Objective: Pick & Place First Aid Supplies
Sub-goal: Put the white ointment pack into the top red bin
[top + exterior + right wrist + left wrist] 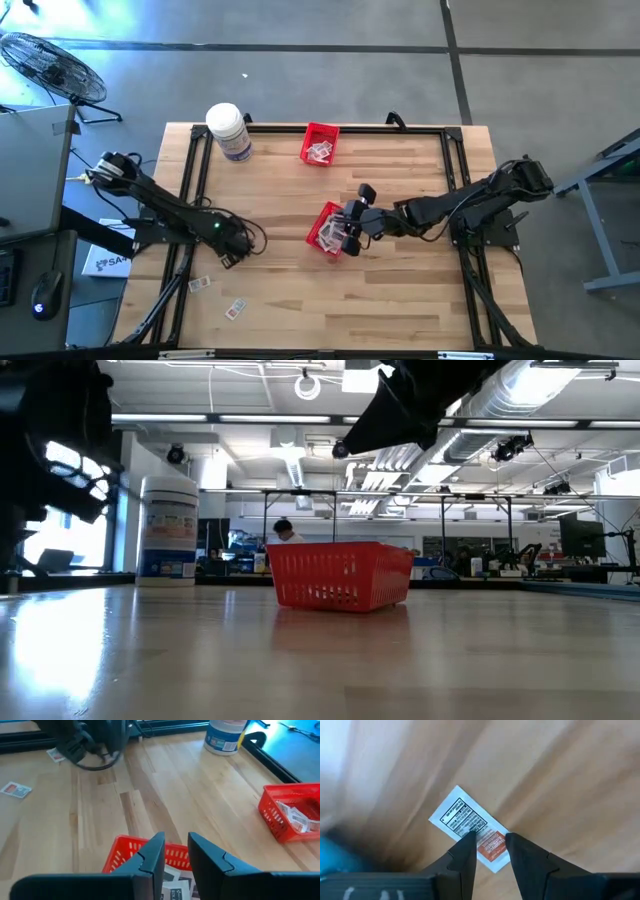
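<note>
My left gripper (pixel 491 839) is open and points down at a white packet (pixel 465 817) with dark print and an orange end, which lies flat on the wood. Its fingertips stand on either side of that end. In the high view this gripper (pixel 230 258) is at the table's left near part. My right gripper (pixel 176 845) is open by a narrow gap and holds nothing. It hovers over a red mesh basket (pixel 125 852) in mid-table (pixel 325 228), with packets (pixel 177 885) lying inside. Two more packets (pixel 198 284) (pixel 236 309) lie loose near the left near corner. My left gripper comes from above with its fingertips (pixel 469 840) over the packet's orange end (pixel 492 847). The packet lies flat on the table. Whether the fingertips touch it, I cannot tell.
A second red basket (pixel 320 143) with packets stands at the far edge, and a big white labelled jar (pixel 228 130) stands left of it. A black frame runs along the table's edges. Bare wood lies between the baskets and along the near side.
</note>
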{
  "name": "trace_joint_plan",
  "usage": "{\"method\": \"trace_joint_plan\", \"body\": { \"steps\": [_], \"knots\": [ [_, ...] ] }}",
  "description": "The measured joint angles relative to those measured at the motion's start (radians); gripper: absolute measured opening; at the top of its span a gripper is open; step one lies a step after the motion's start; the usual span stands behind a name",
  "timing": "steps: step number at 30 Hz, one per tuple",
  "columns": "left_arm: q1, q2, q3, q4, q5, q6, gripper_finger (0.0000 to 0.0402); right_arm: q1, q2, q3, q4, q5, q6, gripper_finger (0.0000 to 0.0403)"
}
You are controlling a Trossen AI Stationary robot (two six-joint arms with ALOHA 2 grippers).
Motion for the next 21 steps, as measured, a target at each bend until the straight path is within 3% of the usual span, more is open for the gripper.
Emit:
{"method": "trace_joint_plan", "body": {
  "steps": [7,11,21],
  "knots": [
    [0.0,0.003,0.038,0.217,-0.138,0.113,0.0115,0.001,0.0,0.0,-0.002,0.195,0.14,0.0078],
    [0.001,0.004,0.07,0.308,-0.185,0.215,0.0115,0.001,0.0,0.0,0.0,0.202,0.131,0.0078],
    [0.001,-0.079,0.15,0.107,-0.212,0.212,0.0115,0.0,0.0,0.0,0.007,0.167,0.093,0.0078]
  ]
}}
